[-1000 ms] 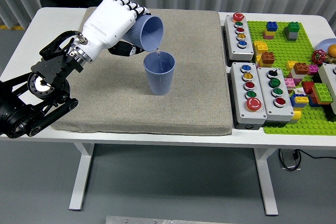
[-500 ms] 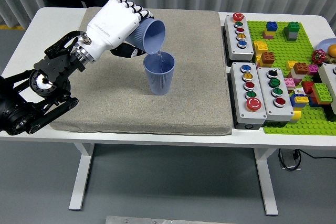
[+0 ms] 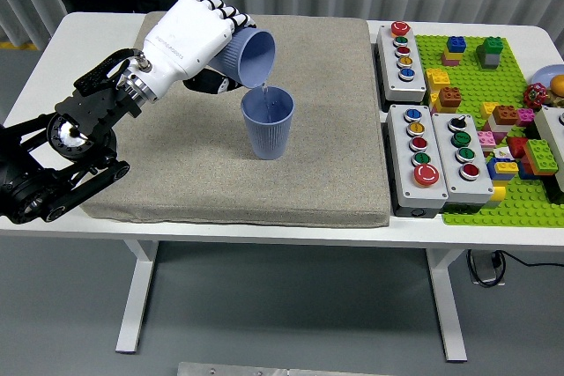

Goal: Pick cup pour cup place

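The pour is in hand: the left hand (image 3: 187, 37), upper left of the frame, grasps a blue cup (image 3: 248, 56) tipped on its side, rim over the upright second cup (image 3: 267, 122) on the mat (image 3: 308, 182) at centre. A thin stream falls between them. Next, I judge, it must right the cup and set it down. The arm slants up from the lower left, wrist rolled.

Two ribbed blue-lilac cups (image 3: 267, 123) sit over a speckled beige mat (image 3: 308, 173) at centre frame. A white-shelled hand (image 3: 189, 37) on a black arm holds the tilted cup (image 3: 249, 55). At right lies a lime-green studded baseplate (image 3: 467, 68).
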Available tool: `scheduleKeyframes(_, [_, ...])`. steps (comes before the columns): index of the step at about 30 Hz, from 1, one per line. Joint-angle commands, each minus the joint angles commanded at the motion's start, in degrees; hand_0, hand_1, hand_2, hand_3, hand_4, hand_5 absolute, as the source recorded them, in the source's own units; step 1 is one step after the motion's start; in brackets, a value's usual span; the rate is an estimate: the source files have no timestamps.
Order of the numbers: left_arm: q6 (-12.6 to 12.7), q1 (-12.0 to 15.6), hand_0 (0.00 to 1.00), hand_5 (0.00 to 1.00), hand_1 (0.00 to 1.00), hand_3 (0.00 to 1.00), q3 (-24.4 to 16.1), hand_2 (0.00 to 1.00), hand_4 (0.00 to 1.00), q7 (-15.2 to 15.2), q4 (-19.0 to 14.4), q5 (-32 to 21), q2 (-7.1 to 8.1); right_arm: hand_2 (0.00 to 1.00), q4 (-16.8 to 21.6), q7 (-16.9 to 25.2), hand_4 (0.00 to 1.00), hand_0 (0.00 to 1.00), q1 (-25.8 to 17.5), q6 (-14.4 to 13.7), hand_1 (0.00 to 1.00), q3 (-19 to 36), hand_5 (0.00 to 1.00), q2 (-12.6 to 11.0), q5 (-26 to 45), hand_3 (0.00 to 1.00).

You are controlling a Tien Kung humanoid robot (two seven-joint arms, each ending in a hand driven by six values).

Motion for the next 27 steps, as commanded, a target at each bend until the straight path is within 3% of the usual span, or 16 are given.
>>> scheduleKeyframes(5, [-1.29, 0.14, 0.436, 0.183, 0.441, 0.484, -0.12, 0.472, 0.707, 0.58, -0.39, 0.00, -0.02, 0.556, 0.04, -0.04, 0.002, 0.669, -0.22, -0.02, 0.608, 0.12, 0.184, 0.04, -0.16, 0.549])
scheduleKeyframes(27, [-0.80, -0.47, 0.455, 0.181, 0.444, 0.485, 0.92, 0.477, 0.710, 2.27, -0.23, 0.00, 0.22, 0.557, 0.04, 0.01, 0.002, 0.669, -0.53, -0.14, 0.609, -0.21, 0.184, 0.10, 0.05, 0.549])
